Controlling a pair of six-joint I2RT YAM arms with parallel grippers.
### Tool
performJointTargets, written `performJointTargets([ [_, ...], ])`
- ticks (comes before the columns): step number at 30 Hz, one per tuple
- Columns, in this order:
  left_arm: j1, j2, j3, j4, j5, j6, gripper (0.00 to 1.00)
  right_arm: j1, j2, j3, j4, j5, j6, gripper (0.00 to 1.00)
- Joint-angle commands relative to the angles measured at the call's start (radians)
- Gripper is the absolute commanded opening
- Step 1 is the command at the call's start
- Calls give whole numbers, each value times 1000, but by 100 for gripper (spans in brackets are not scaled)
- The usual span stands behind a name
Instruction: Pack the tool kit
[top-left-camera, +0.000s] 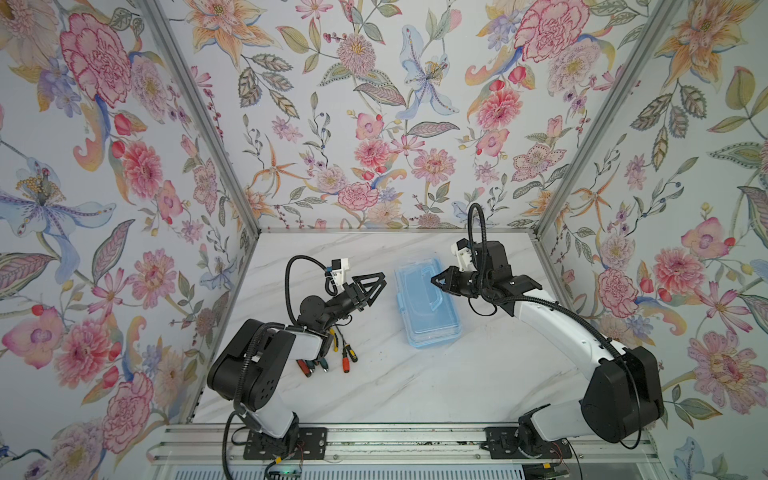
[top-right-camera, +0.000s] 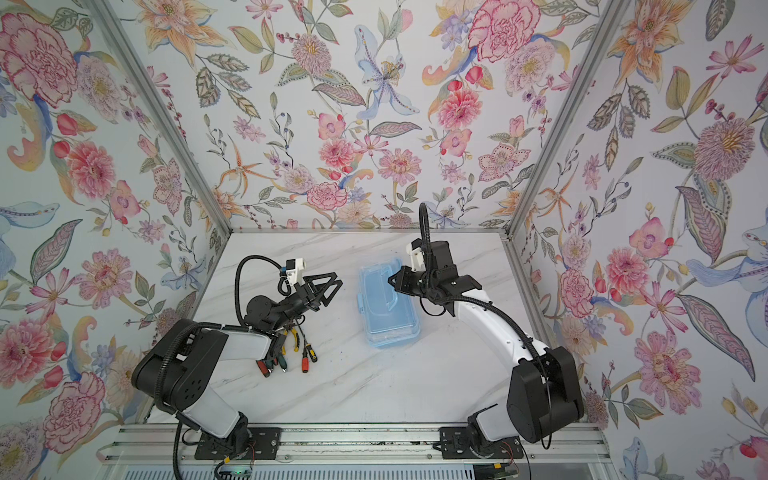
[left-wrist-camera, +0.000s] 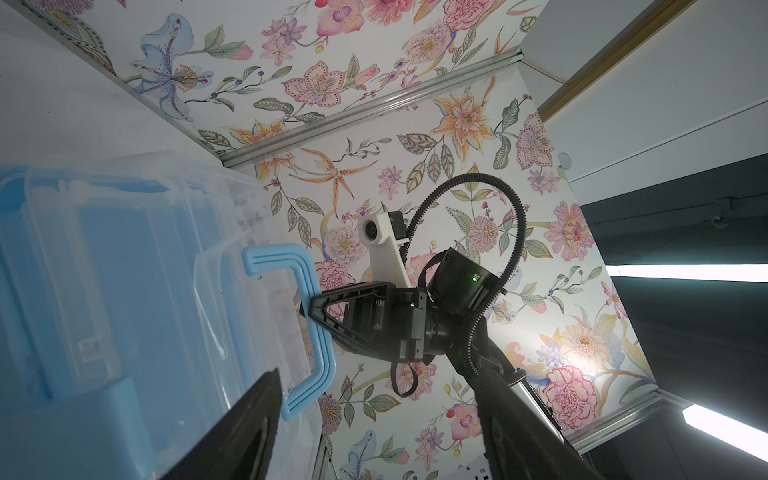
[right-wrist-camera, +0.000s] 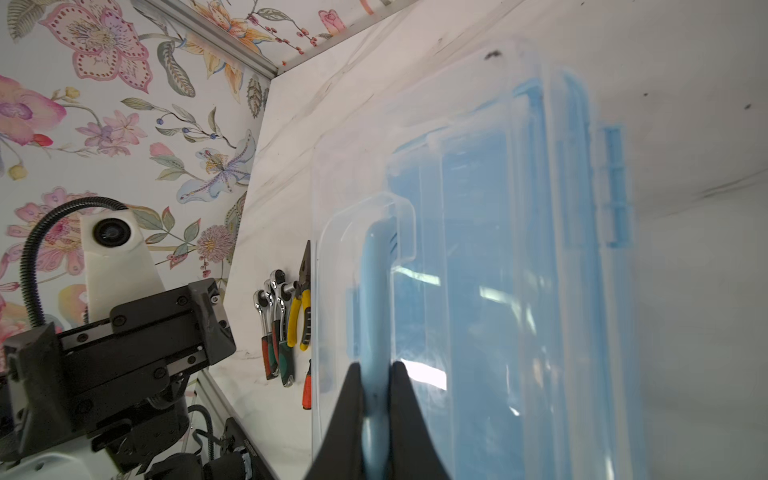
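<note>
"Right wrist view: report the state of the right fingers (right-wrist-camera: 349, 415)." — Inspector

"Clamped on the blue handle (right-wrist-camera: 376, 291) of the tool kit (right-wrist-camera: 519, 270), with one finger pressed against each side of the handle bar. The left wrist view confirms this: the handle stands up from the clear lid (left-wrist-camera: 124, 249), and the black fingertips pinch its middle span." — Technician

"Location of the tool kit relative to those fingers?" — Inspector

"Directly beneath them. In both top views the light-blue box lies on the desk (top-left-camera: 457, 374) with its lid on, and the right fingers are above the lid. Whether the box is lifted off the desk cannot be determined." — Technician

"State of the left fingers (top-left-camera: 369, 276)?" — Inspector

"Spread wide, holding nothing. They hover just beside the long side of the box, apart from it, with the tips directed toward it. The box sits between the two sets of fingers." — Technician

"Items outward from the left fingers?" — Inspector

"Behind them, partly under the left arm (top-left-camera: 291, 345), the tools lie loose on the desk. They are yellow-handled pliers (right-wrist-camera: 305, 307), chrome ratchets (right-wrist-camera: 277, 286) and screwdrivers (top-left-camera: 345, 362). All are outside the box and well apart from the right fingers." — Technician
</note>
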Motion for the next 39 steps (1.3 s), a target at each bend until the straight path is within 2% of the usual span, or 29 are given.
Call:
performJointTargets([
  [1, 11, -7, -13, 81, 15, 56, 77, 38, 33, 54, -38, 9, -34, 0],
  [10, 10, -5, -27, 51, 11, 85, 76, 53, 121, 30, -50, 114, -71, 0],
  [14, 11, -7, -30, 46, 12, 88, 76, 77, 138, 31, -80, 196, -97, 0],
  [16, 10, -8, -29, 44, 12, 90, 77, 78, 136, 29, -79, 194, -95, 0],
  [21, 9, -8, -25, 27, 20, 99, 76, 22, 75, -24, 61, -28, -7, 0],
  [26, 6, -33, -27, -62, 25, 161, 79, -49, 34, -68, 252, -274, 149, 0],
  [30, -8, -75, -9, -229, 19, 271, 84, -87, 32, -101, 373, -393, 240, 0],
  [33, -21, -112, 19, -365, 1, 355, 86, -116, 44, -171, 563, -478, 366, 0],
  [38, -30, -101, 59, -442, -9, 408, 90, -125, 68, -228, 728, -538, 457, 0],
  [39, -32, -95, 67, -447, -8, 410, 94, -127, 71, -236, 745, -543, 466, 0],
])
